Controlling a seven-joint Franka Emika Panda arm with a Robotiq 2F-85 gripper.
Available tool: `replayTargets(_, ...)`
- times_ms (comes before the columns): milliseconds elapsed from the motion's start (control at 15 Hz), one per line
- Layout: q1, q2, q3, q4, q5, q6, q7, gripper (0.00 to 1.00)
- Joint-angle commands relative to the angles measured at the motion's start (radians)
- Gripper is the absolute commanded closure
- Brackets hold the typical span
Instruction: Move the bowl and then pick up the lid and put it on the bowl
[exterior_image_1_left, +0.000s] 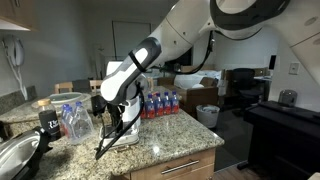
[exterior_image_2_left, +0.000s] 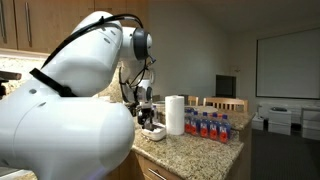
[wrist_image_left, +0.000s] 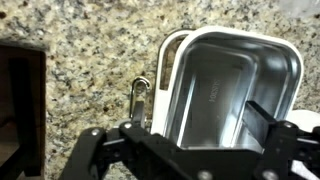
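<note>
1. First, pick which wall of the bowl (wrist_image_left: 228, 92) to pinch. Find it at centre right of the wrist frame, mouth up and empty, on the speckled granite counter (wrist_image_left: 80, 60).
2. Treat the gripper (wrist_image_left: 200, 135) as spread wide and holding nothing. Look for it along the bottom edge of the wrist frame, with one dark finger (wrist_image_left: 268, 120) at lower right over the bowl's right side.
3. Lower with one finger inside and one outside a single wall. Probably safer than spanning the whole bowl, given its width against the jaws.
4. Mind the lid (wrist_image_left: 170, 62), apparently the second pale rim hugging the bowl's left side. Cannot tell whether tucked under or merely beside. Avoid pinching both together.
5. Close gently: thin metal by the look of it, likely to flex or skate on stone.
6. Move it low, clear of the paper towel roll (exterior_image_2_left: 175, 114) just right of the gripper in an exterior view.
7. As for pose: note the arm (exterior_image_1_left: 140, 65) sloping down from upper right toward centre left of an exterior frame, wrist bent, gripper pointing down at the counter close above the bowl.
</note>
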Motion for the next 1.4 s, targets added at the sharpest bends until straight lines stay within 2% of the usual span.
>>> replayTargets(0,-0.035,-0.036,0.024,-0.01,0.03,-0.08,-0.077,0.0)
replayTargets(200,-0.049,-0.007,0.013,0.007,0.028,-0.068,-0.097,0.0)
replayTargets(467,-0.082,0.044,0.048,0.05,0.092,-0.079,-0.162,0.0)
replayTargets(1133,-0.065,0.175,0.053,0.212,0.128,-0.16,-0.194,0.01)
replayTargets(1200,-0.063,0.187,0.051,0.227,0.128,-0.173,-0.191,0.26)
replayTargets(1267,-0.064,0.2,0.052,0.241,0.129,-0.186,-0.192,0.26)
replayTargets(1333,-0.063,0.209,0.052,0.254,0.13,-0.197,-0.191,0.32)
